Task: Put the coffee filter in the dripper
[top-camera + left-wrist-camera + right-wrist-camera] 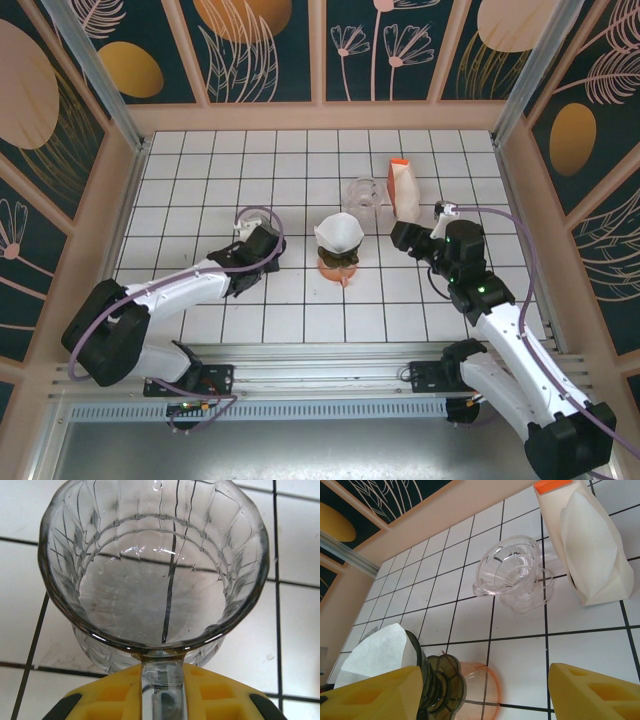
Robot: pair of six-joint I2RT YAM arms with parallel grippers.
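- Dark olive ribbed dripper (442, 680) stands on a translucent orange base (480, 680), near the middle of the white tiled table (200, 180). All positions below are taken from this dripper.
- White paper coffee filter (338, 232) sits in the dripper's mouth. It is cone-shaped and open at the top, and most of the paper stands above the rim.
- Right gripper (483, 680) is just to the right of the dripper, at about its height. Its yellow fingers (375, 695) are partly open with nothing between them. From the right wrist, one finger overlaps the filter's lower edge; I cannot tell whether they touch.
- Left gripper (161, 690) is to the left of the dripper and well apart from it, low over the tiles. Its jaws are drawn narrow and pinch the handle of a clear ribbed glass mug (150, 590).
- The mug is seen from above and its mouth faces the wrist camera. It looks empty, and the grid lines show through its bottom.
- Clear plastic dripper (512, 572) is beyond the dark dripper and slightly right. It is upright and rests on the tiles, apart from both arms.
- Cream filter pouch with an orange top (585, 545) is farther right of the clear one and just beside it, beyond the right gripper.
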